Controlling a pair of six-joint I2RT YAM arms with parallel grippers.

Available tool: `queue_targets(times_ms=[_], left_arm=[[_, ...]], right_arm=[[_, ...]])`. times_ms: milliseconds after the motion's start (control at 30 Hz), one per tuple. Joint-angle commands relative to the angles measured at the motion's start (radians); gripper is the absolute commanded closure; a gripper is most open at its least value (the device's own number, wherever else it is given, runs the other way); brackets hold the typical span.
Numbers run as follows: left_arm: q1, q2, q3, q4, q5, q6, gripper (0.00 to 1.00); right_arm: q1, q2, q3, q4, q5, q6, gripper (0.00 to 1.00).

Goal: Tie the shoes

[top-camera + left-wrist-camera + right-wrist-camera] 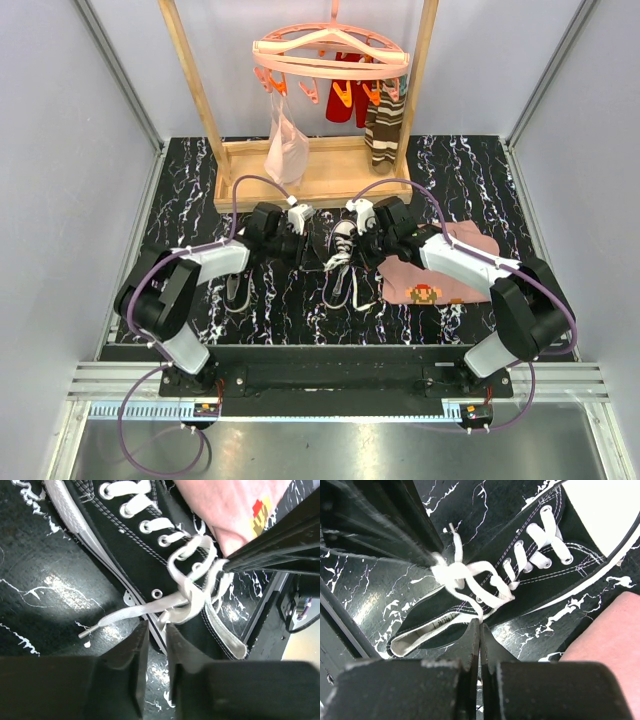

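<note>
One black sneaker (342, 265) with white laces lies mid-table between my two grippers. It also shows in the left wrist view (130, 545) and the right wrist view (545, 575). My left gripper (310, 253) (156, 627) is nearly shut, with a bunch of white lace (190, 595) at its tips. My right gripper (365, 250) (480, 625) is shut on a strand of lace (455, 575) beside the shoe's opening. Each gripper shows in the other's view, holding lace: the right gripper (235, 562) and the left gripper (432, 555). The second sneaker (238, 292) lies partly hidden under my left arm.
A pink cloth with a pixel figure (440, 280) lies right of the shoe, under my right arm. A wooden rack (300, 180) stands at the back, with a pink hanger, striped socks (385, 125) and a pale cloth (287, 145) hanging. White walls enclose the table.
</note>
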Motion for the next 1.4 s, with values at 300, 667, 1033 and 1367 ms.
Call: queue_targets(times_ms=[300, 667, 1033, 1367], left_arm=[[0.036, -0.135, 0.192, -0.132, 0.098, 0.319, 0.5], [-0.043, 0.058, 0.348, -0.191, 0.156, 0.341, 0.42], [-0.048, 0.161, 0.419, -0.3, 0.179, 0.396, 0.41], [-0.051, 0.166, 0.43, -0.315, 0.199, 0.431, 0.52]], right_arm=[[-0.005, -0.002, 0.015, 0.017, -0.013, 0.0, 1.0], [-0.005, 0.019, 0.027, 0.024, -0.017, -0.006, 1.0], [-0.006, 0.037, 0.049, 0.024, -0.02, -0.006, 1.0], [-0.005, 0.031, 0.08, 0.025, -0.011, 0.012, 1.0]])
